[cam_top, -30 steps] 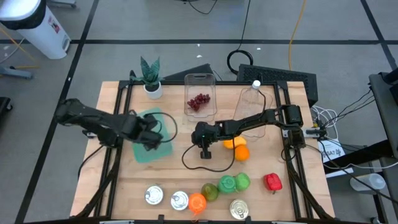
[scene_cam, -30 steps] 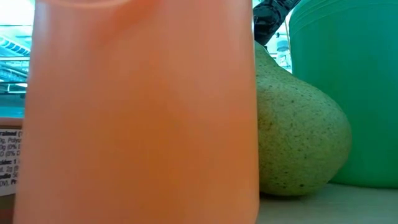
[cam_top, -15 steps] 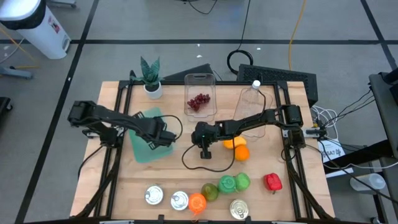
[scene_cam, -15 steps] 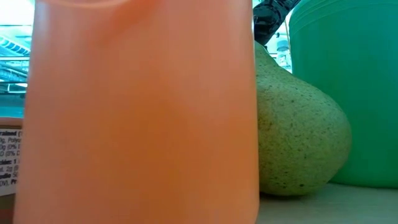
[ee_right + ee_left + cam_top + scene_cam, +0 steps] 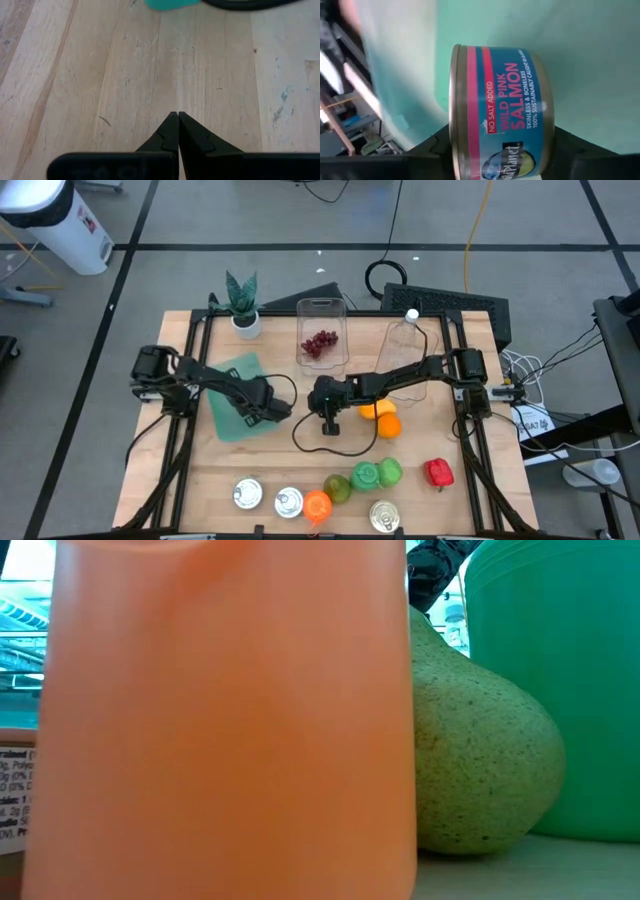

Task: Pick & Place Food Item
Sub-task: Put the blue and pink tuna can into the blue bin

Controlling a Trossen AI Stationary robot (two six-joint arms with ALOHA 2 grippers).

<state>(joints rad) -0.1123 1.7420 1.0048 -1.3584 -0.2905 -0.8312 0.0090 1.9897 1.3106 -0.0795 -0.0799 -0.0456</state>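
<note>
Against the low camera stands a smooth orange cup (image 5: 220, 720), with a speckled green pear (image 5: 480, 770) beside it. Farther in, the left gripper (image 5: 272, 408) clasps a round metal salmon can (image 5: 497, 112) over the teal mat (image 5: 232, 420). Right of the mat, the right gripper (image 5: 329, 423) hangs pinched shut above bare wood.

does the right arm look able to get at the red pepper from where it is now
Probably yes. The right gripper hangs empty with its jaws shut over bare wood, and the red pepper lies alone on that arm's side with nothing over it; the jaws would need opening.
</note>
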